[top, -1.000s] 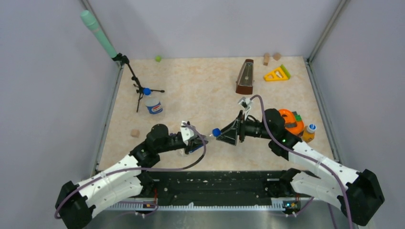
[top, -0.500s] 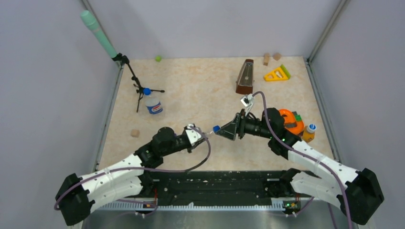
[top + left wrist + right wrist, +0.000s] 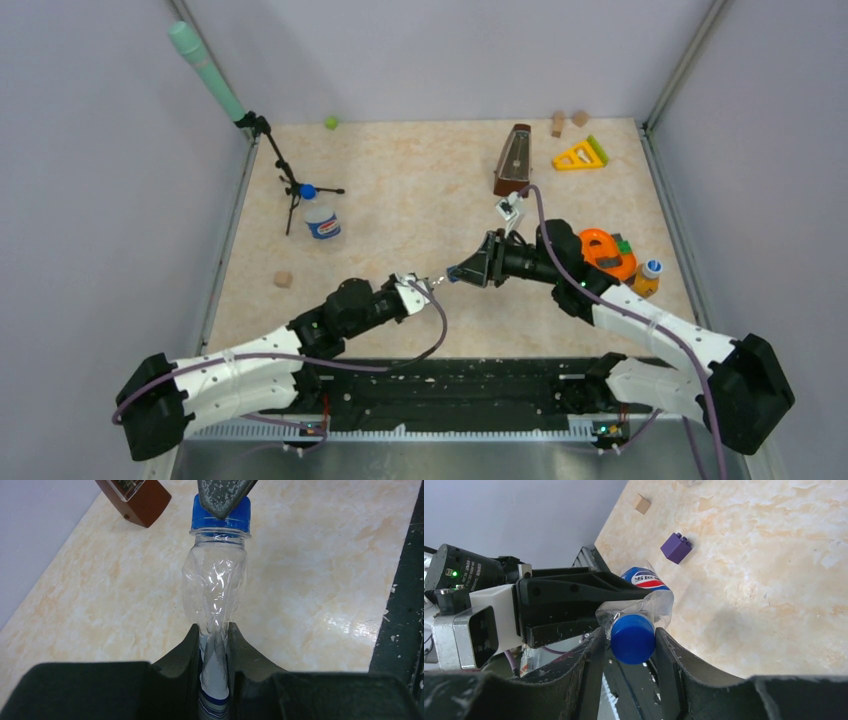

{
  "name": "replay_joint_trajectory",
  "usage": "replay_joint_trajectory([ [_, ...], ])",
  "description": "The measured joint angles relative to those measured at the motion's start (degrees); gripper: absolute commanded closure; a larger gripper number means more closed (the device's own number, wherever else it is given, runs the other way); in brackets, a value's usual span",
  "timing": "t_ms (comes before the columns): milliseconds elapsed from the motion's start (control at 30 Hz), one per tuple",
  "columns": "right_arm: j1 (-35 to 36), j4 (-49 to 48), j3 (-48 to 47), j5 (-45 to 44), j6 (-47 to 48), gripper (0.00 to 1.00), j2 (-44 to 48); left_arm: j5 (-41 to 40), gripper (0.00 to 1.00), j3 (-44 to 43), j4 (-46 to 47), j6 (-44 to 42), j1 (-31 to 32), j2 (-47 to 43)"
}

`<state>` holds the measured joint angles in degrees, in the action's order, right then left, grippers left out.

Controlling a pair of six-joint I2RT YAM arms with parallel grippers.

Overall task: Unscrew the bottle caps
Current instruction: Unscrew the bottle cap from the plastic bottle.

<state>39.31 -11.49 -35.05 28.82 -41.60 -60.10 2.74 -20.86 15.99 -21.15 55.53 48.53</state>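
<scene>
My left gripper (image 3: pixel 215 630) is shut on the crushed body of a clear plastic bottle (image 3: pixel 215 587) and holds it above the table, near the front middle in the top view (image 3: pixel 437 284). Its dark blue cap (image 3: pixel 632 639) sits between the fingers of my right gripper (image 3: pixel 630 637), which close on it; the cap also shows in the left wrist view (image 3: pixel 220 520). A second bottle (image 3: pixel 321 222) with a dark blue cap (image 3: pixel 307 191) stands at the left. An orange bottle (image 3: pixel 645 284) with a pale cap (image 3: pixel 651 267) stands at the right.
A purple cube (image 3: pixel 676 548) lies under the arms. A microphone tripod (image 3: pixel 290 180) stands by the left bottle. A brown metronome (image 3: pixel 513 160), a yellow wedge toy (image 3: pixel 580 154), an orange toy (image 3: pixel 606 250) and small wooden blocks (image 3: pixel 283 279) lie about the table.
The left arm has turned and come down a little with the bottle. The right wrist has shifted a little up and back, and its fingers stay at the cap.
</scene>
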Motion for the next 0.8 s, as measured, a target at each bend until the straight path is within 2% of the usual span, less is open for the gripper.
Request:
replay_joint_trajectory([
  [200, -0.09, 0.55, 0.0, 0.37, 0.87, 0.65, -0.02, -2.32, 1.0, 0.9, 0.63, -1.92, 0.22, -0.28],
  [267, -0.11, 0.57, 0.0, 0.48, 1.09, 0.73, -0.02, -2.38, 1.0, 0.9, 0.63, -2.34, 0.22, -0.48],
  [333, -0.17, 0.57, 0.0, 0.74, 1.49, 0.75, -0.02, -2.34, 1.0, 0.96, 0.59, -2.6, 0.22, -0.66],
  [400, -0.24, 0.52, 0.0, 1.2, 1.68, 0.87, -0.04, -2.23, 1.0, 0.98, 0.5, -2.75, 0.22, -0.81],
  [567, -0.46, 0.52, 0.0, 2.12, 2.14, 0.99, -0.48, -1.22, 1.0, 0.98, -0.07, -2.78, 0.2, -0.81],
  [800, -0.85, 1.53, 0.09, 5.81, 7.41, 1.0, -0.28, 2.38, 1.0, -0.68, -4.7, 2.47, -0.15, -1.4],
])
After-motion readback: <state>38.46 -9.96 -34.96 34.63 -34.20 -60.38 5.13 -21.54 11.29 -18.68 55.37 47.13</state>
